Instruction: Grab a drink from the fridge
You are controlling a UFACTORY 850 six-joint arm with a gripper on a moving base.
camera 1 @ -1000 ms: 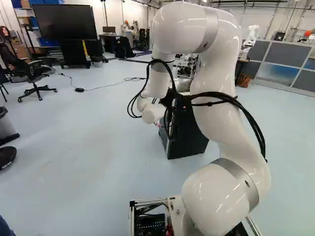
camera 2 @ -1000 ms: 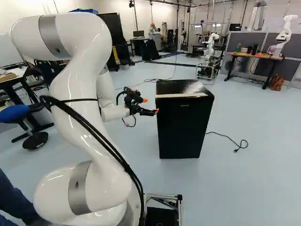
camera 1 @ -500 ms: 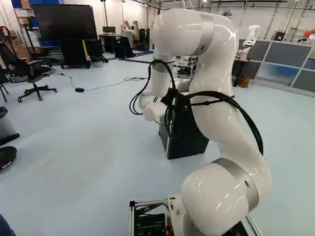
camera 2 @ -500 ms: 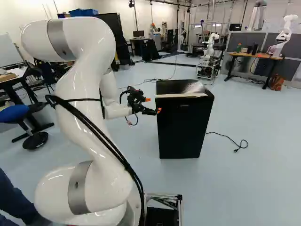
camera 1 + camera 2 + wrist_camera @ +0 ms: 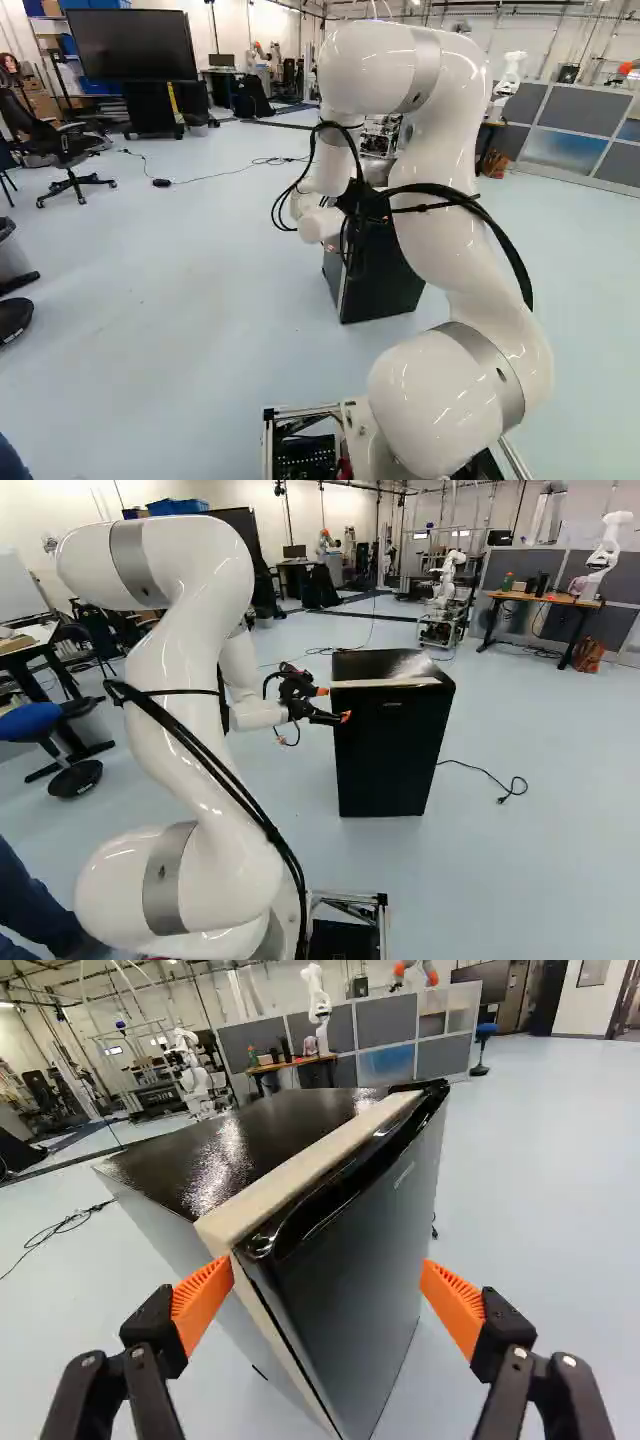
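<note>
Drink out of sight at this point, and most likely it's inside the fridge point(image 5: 385, 1270), behind what looks like a closed door point(image 5: 360, 1310). Here's the arm point(image 5: 175, 685), reaching past the front of the fridge to its upper corner, at the left of it in the right base view. The tool point(image 5: 325, 1275) is spread wide, nothing pinched. And look at how that corner sits between the orange pads point(image 5: 200, 1300): one pad by the cabinet's side, the other out past the door's face. That gap makes sense; it should let the tool come in around the door's edge instead of bumping it head-on. Whether either pad is touching, I can't tell.

Up top, a pale strip point(image 5: 300, 1175) runs along the front edge, and just ahead of it is the dark curved lip point(image 5: 340, 1195) of the door, probably shaped for pulling. Working from the corner looks like a bid for leverage on that door. We're early in this one, I'd say: door first, drink after. The next move probably calls for a careful advance, then a hook or a squeeze. Danger here? Slipping off that glossy edge, or shoving the whole fridge across the floor point(image 5: 540, 870).
</note>
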